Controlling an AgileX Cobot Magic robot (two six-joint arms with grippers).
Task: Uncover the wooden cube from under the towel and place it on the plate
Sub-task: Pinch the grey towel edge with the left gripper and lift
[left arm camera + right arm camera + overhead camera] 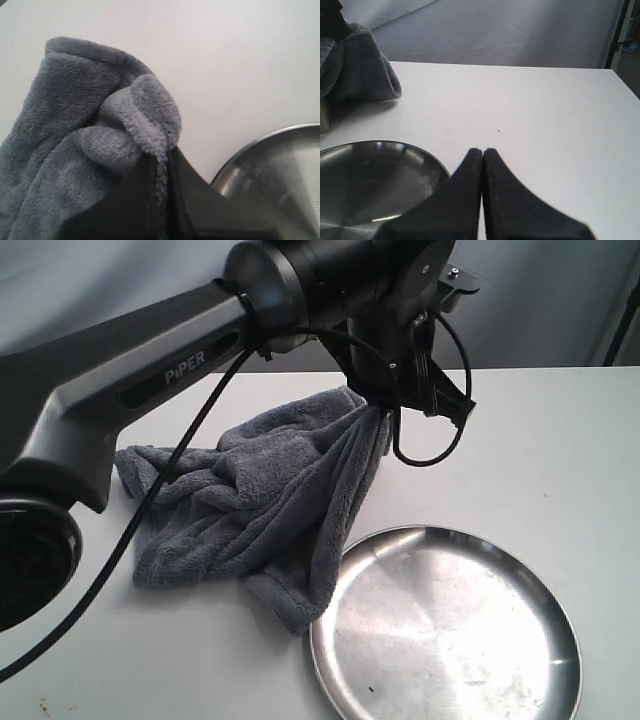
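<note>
My left gripper (385,410) is shut on a fold of the dark blue-grey towel (260,500) and holds that edge up off the table; the rest drapes down and lies bunched to the left. In the left wrist view the towel (75,125) is pinched between the jaws of that gripper (161,165). The steel plate (450,630) lies empty at the front right, beside the towel's hanging corner. A pale sliver, apparently the wooden cube (323,116), shows under the towel (360,70) in the right wrist view. My right gripper (483,150) is shut on nothing beside the plate (370,180).
The white table (560,460) runs bare to the right of the towel and behind the plate. The left arm's black body and its cable (150,500) cross above the towel. A dark stand leg (617,35) rises at the table's far corner.
</note>
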